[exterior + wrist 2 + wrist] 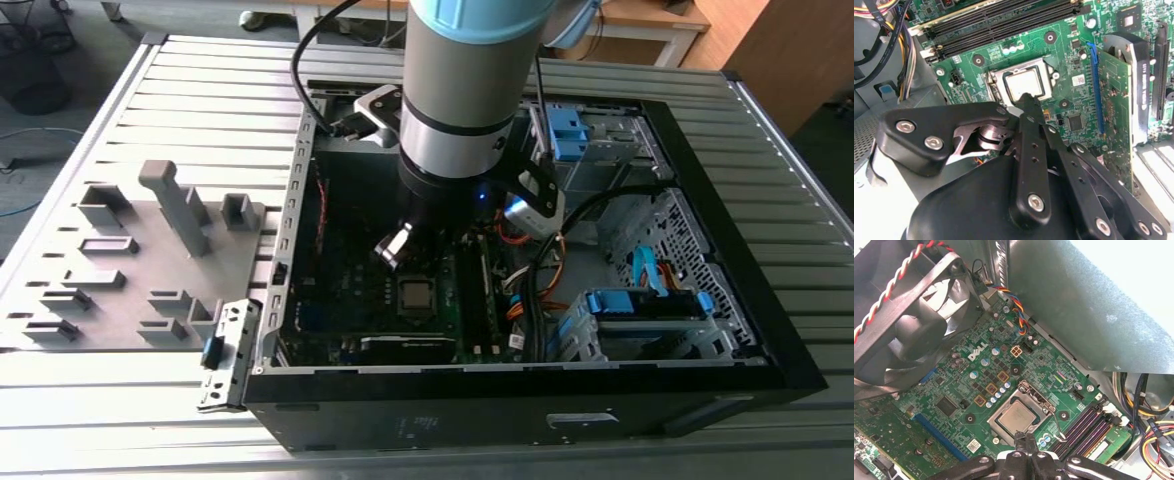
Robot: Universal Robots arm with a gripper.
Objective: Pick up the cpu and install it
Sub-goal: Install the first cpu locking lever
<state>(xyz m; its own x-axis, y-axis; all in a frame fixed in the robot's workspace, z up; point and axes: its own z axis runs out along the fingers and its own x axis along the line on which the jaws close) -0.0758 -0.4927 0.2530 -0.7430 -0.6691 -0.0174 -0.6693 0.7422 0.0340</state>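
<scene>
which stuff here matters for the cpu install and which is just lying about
Job in hand:
- cpu, lying in the socket
- gripper, just above the cpu
- motherboard

Lying about:
- grey tray of blocks outside the case
- case fan
- memory slots
- blue drive bays

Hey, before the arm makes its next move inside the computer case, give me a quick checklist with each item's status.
1. cpu lying flat inside the motherboard socket: ok.
2. gripper carrying nothing: ok, fingers together with nothing between them.
3. Fingertips clear of the cpu: ok; they hang above it in the exterior view.
4. Socket latch locked down: cannot tell.
5. cables away from the socket: ok, they lie beyond the memory slots.
</scene>
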